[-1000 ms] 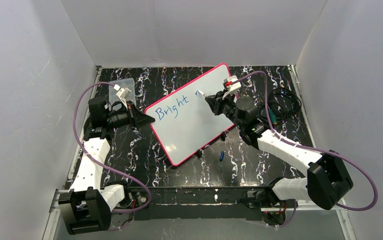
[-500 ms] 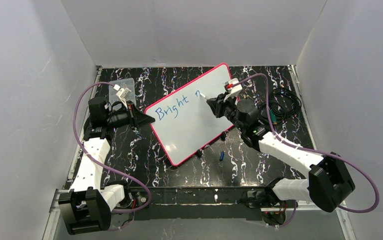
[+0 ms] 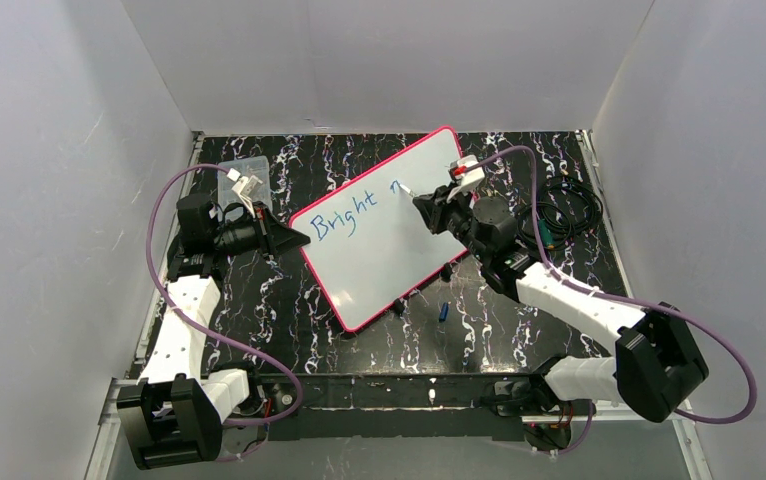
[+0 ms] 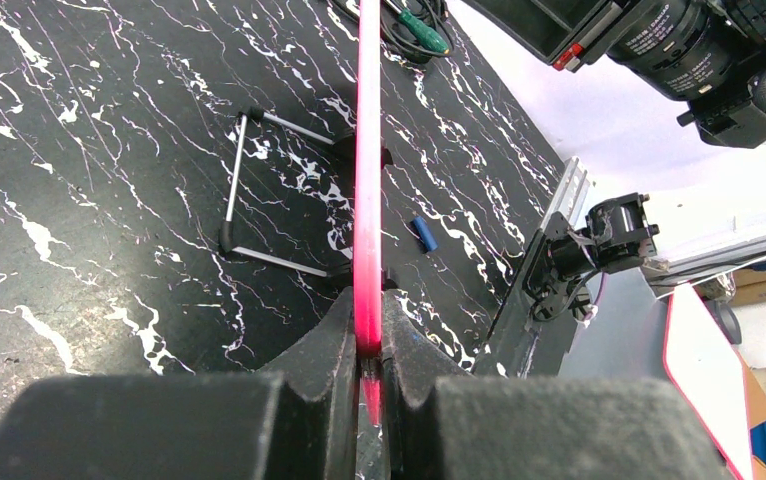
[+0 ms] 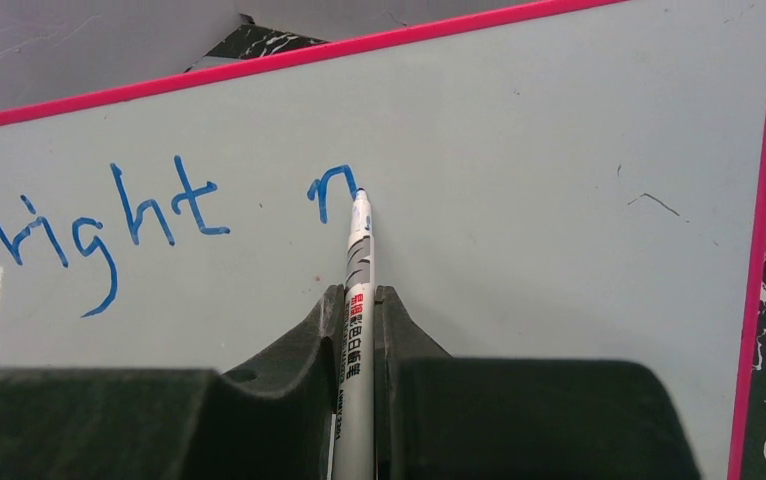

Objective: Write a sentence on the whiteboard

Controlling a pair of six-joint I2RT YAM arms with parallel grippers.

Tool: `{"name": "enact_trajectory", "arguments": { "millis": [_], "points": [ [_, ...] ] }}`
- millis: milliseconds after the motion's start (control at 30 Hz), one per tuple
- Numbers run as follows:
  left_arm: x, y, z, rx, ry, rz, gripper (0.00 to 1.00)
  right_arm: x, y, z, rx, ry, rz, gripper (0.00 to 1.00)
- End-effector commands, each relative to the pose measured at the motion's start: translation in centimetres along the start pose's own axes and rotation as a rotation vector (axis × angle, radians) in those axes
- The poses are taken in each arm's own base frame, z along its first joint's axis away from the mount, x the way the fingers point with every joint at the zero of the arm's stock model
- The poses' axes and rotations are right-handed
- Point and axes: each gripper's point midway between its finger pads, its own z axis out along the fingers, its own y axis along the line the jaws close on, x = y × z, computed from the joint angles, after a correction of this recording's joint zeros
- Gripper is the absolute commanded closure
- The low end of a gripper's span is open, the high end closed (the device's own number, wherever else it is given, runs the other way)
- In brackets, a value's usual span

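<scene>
The whiteboard (image 3: 389, 240) with a pink-red rim stands tilted on a wire stand. Blue script on it reads "Bright" (image 3: 344, 213) plus the first hump of a letter (image 5: 327, 188). My left gripper (image 3: 294, 239) is shut on the board's left rim (image 4: 367, 200), seen edge-on in the left wrist view. My right gripper (image 3: 424, 203) is shut on a silver marker (image 5: 358, 300); the marker's tip (image 5: 360, 193) touches the board at the right end of that hump.
A blue marker cap (image 3: 443, 311) lies on the black marbled table in front of the board and shows in the left wrist view (image 4: 422, 233). A clear plastic box (image 3: 244, 175) sits at the back left. Coiled cables (image 3: 569, 210) lie at the right.
The right gripper shifted slightly right and the stroke beside "Bright" grew from a short mark into an arched hump. The left arm and board have not moved.
</scene>
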Motion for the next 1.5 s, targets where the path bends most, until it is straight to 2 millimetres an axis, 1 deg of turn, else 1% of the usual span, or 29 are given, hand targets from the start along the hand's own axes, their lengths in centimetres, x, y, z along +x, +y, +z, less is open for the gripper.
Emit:
{"name": "enact_trajectory", "arguments": {
  "millis": [0, 200, 333, 567, 800, 933, 1000, 1067, 1233, 1333, 1467],
  "points": [
    [-1.2, -1.2, -0.4, 0.032, -0.033, 0.104, 1.0, -3.7, 0.0, 1.2, 0.021, -0.108, 0.003, 0.99],
    [-1.2, -1.2, -0.4, 0.033, -0.033, 0.106, 1.0, -4.1, -0.5, 1.6, 0.049, -0.12, 0.001, 0.99],
    [-1.2, -1.2, -0.4, 0.034, -0.032, 0.105, 1.0, -3.6, -1.1, 1.5, 0.079, -0.104, 0.001, 0.99],
    [-1.2, -1.3, -0.4, 0.035, -0.033, 0.109, 1.0, -1.8, -1.3, 0.6, 0.085, -0.06, 0.014, 0.99],
    [-1.3, -1.4, -0.4, 0.035, -0.034, 0.109, 1.0, 0.5, -1.3, -0.2, 0.073, -0.002, 0.033, 0.99],
    [-1.3, -1.4, -0.4, 0.035, -0.035, 0.111, 1.0, 0.9, -1.4, -0.7, 0.074, 0.005, 0.038, 0.99],
    [-1.3, -1.4, -0.4, 0.036, -0.036, 0.11, 1.0, 0.7, -1.4, -0.7, 0.077, 0.001, 0.036, 0.99],
    [-1.3, -1.4, -0.4, 0.036, -0.036, 0.11, 1.0, 0.0, -1.3, -0.7, 0.074, -0.014, 0.035, 0.99],
    [-1.3, -1.4, -0.4, 0.036, -0.037, 0.11, 1.0, -3.0, -1.1, -1.1, 0.079, -0.091, 0.034, 0.99],
    [-1.3, -1.4, -0.4, 0.036, -0.037, 0.112, 1.0, -4.5, -1.2, -1.1, 0.094, -0.123, 0.023, 0.99],
    [-1.3, -1.3, -0.4, 0.038, -0.036, 0.108, 1.0, -5.2, -1.4, -0.4, 0.103, -0.136, 0.0, 0.99]
  ]
}}
